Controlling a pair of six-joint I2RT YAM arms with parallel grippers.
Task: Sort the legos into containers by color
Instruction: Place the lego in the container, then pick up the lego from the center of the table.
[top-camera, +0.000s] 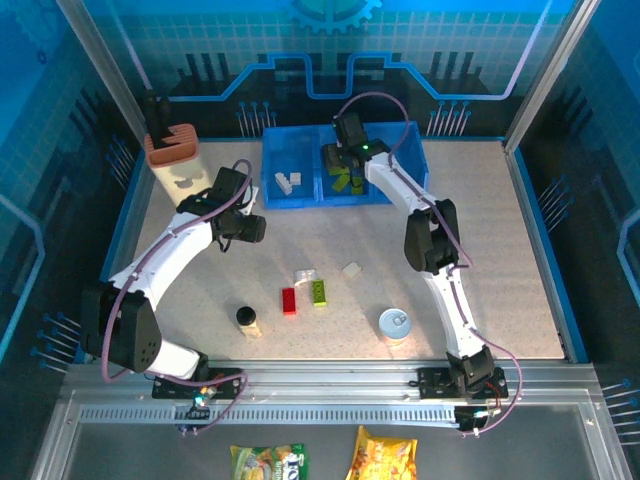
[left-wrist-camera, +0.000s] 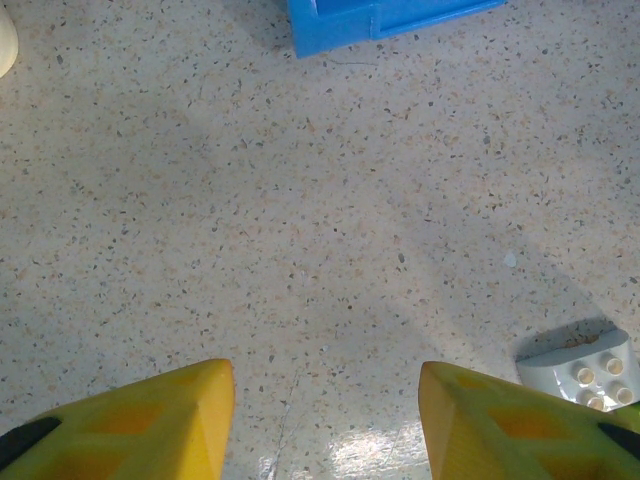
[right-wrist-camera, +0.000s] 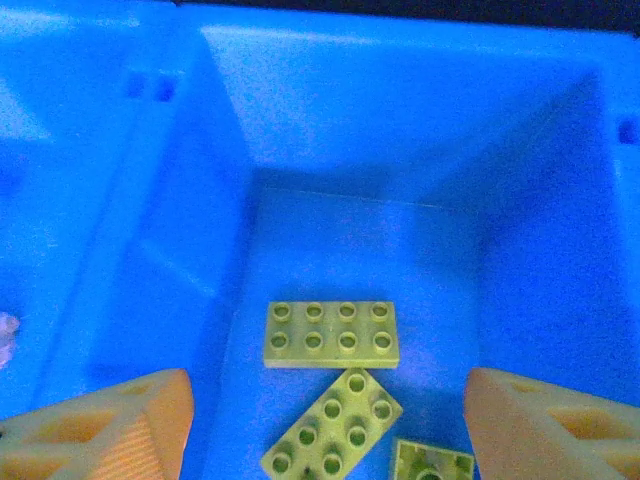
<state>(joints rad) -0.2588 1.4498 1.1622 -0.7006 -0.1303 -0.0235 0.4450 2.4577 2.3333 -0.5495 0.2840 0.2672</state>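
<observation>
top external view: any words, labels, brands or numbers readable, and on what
No text can be read.
Green snack bag: print too blurred to read.
Yellow snack bag: print too blurred to read.
Gear emblem at the back: a sign, no words.
Tin can: no legible label.

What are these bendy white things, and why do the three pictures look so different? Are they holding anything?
They are two robot arms bolted to a table. One picture looks down from above; the other two come from small cameras on each wrist, showing that arm's own fingers. The left arm's fingers are open over bare tabletop. The right arm's fingers are open over a blue bin holding green bricks. Neither holds anything. On the table lie a red brick, a green brick, a white brick, a cream brick, a tin can and a small bottle.
</observation>
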